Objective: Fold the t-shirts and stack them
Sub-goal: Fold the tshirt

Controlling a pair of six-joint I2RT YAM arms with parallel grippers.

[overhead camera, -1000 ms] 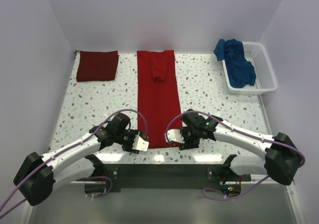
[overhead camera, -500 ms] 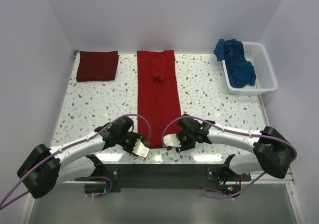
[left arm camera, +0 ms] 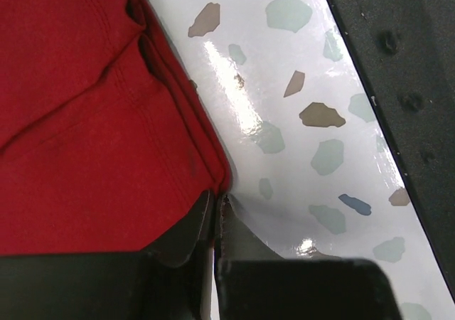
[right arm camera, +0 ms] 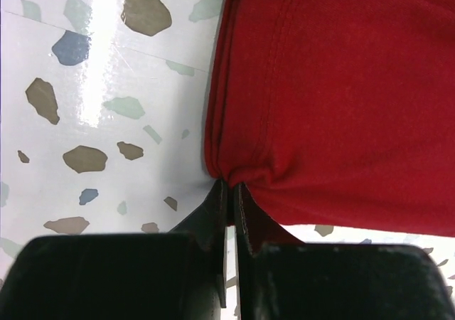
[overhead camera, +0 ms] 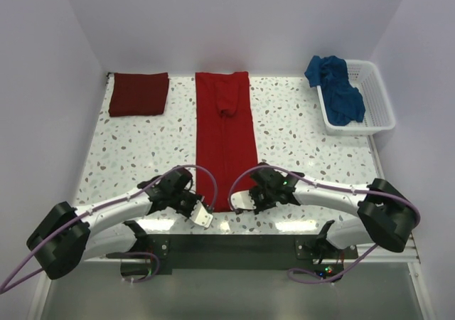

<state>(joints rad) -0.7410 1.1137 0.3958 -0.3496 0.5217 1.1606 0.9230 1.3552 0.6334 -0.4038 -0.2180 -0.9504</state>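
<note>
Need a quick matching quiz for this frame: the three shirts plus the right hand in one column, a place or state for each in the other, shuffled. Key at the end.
Column 1
1. bright red t-shirt
2. maroon t-shirt
3. blue t-shirt
4. right hand

Column 2
A. bunched in the white basket, far right
B. shut on a near corner of red cloth
C. folded into a rectangle, far left of the table
D. laid out as a long strip down the middle

Pairs: 1-D, 2-C, 3-A, 4-B
</note>
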